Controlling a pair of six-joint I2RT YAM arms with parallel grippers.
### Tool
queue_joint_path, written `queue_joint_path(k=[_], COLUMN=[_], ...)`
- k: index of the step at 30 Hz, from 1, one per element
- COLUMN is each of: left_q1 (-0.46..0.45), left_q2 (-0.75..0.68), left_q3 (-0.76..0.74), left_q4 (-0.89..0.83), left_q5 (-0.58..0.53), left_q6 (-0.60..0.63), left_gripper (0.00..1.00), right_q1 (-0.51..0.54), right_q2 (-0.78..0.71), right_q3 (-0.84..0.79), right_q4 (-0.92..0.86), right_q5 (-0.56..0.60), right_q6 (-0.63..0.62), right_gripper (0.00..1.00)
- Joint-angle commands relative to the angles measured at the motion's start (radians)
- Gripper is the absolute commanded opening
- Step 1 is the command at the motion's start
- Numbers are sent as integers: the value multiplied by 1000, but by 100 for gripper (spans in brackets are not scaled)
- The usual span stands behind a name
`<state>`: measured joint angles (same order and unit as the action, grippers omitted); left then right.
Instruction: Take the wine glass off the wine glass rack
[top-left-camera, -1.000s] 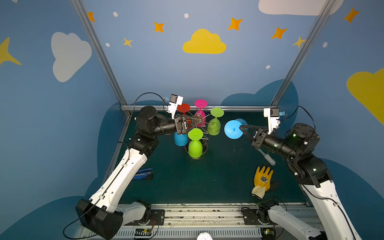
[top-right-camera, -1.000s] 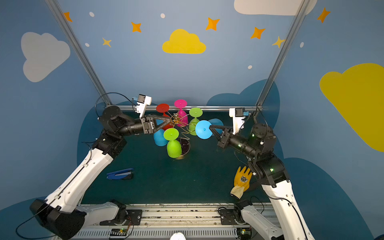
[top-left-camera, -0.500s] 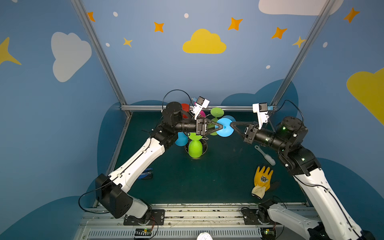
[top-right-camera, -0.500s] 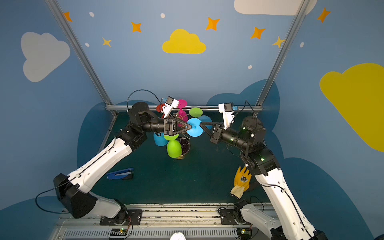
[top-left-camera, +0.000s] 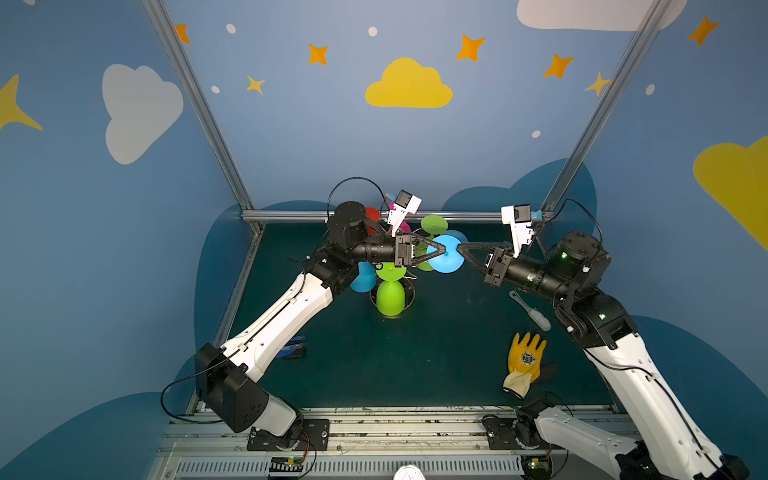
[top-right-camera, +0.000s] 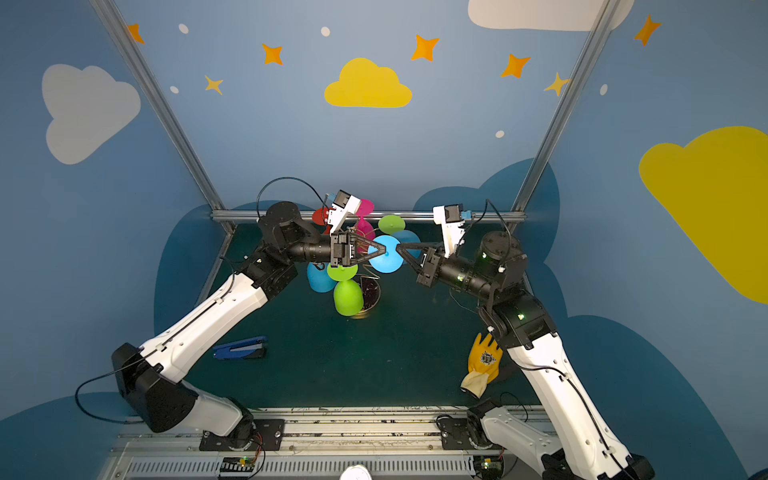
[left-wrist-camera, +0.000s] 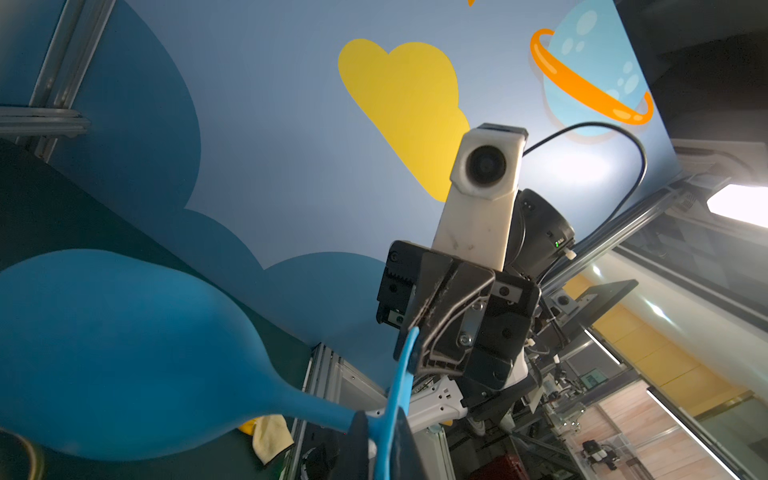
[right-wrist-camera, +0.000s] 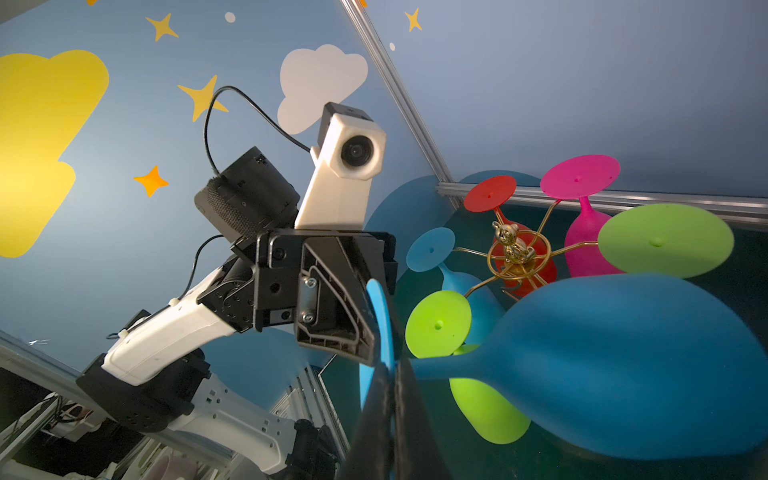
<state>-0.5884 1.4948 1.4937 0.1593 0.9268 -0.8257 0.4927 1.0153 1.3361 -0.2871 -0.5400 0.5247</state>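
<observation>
Blue walls painted with yellow clouds and orange stars close in a dark green desk (top-left-camera: 395, 365), where a thin gold wire wine glass rack (right-wrist-camera: 515, 251) with looped arms stands near the back. Five plastic glasses hang from it bowl-down: red, pink, pale blue and two lime green. A sixth, a matte blue wine glass (top-left-camera: 446, 262), is off the rack and held in the air just beside it. It lies roughly level, with its round foot on edge between the two arms. The left fingers (top-left-camera: 440, 249) are pressed together on one side of that foot, and the right fingers (top-left-camera: 463, 249) pinch the opposite rim. Both wrist views show the thin disc clamped in two places, the bowl jutting out sideways.

The lifting-off looks done, and the step in hand reads as a hand-over between the arms. Next, one pair of fingers should let go while the other holds its pinch, before either arm pulls away. If both pull while clamped, the thin foot could bend or slip. The carrying arm then needs to swing the bowl clear of the nearest lime green glass (right-wrist-camera: 665, 241) and find bare desk, away from the yellow work glove (top-left-camera: 525, 359), the white brush (top-left-camera: 534, 313) and the blue stapler (top-right-camera: 241, 348).
</observation>
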Motion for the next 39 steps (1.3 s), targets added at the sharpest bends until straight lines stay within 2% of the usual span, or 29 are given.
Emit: queue_joint_path(k=[1, 4, 5, 10, 13, 18, 24, 28, 31, 39], left_q1=[-10, -8, -7, 15, 34, 48, 51, 52, 52, 52], left_q2=[-13, -19, -21, -37, -49, -48, -48, -53, -56, -52], left_q3=[-10, -17, -15, 6, 11, 6, 6, 6, 7, 3], left_q4=[105, 169, 174, 127, 90, 135, 183, 180, 183, 205], left_q5=[27, 35, 36, 7, -22, -26, -16, -17, -17, -17], left_q6=[-58, -122, -133, -173, -194, -275, -351, -370, -384, -423], left_gripper=[4, 3, 3, 3, 3, 3, 3, 4, 4, 4], right_q1=[10, 11, 10, 9, 8, 9, 8, 9, 9, 9], right_q2=[2, -4, -7, -68, -130, -213, -234, -212, -192, -90], right_q3=[27, 37, 43, 34, -22, -155, -257, -296, -326, -291], right_q4=[9, -11, -25, -99, -80, 35, 135, 221, 300, 331], right_q5=[7, 18, 28, 148, 220, 263, 251, 225, 199, 165], right_q6=[-3, -17, -26, -106, -179, -338, -558, -652, -697, -748], right_gripper=[0, 0, 5, 51, 68, 85, 90, 91, 92, 92])
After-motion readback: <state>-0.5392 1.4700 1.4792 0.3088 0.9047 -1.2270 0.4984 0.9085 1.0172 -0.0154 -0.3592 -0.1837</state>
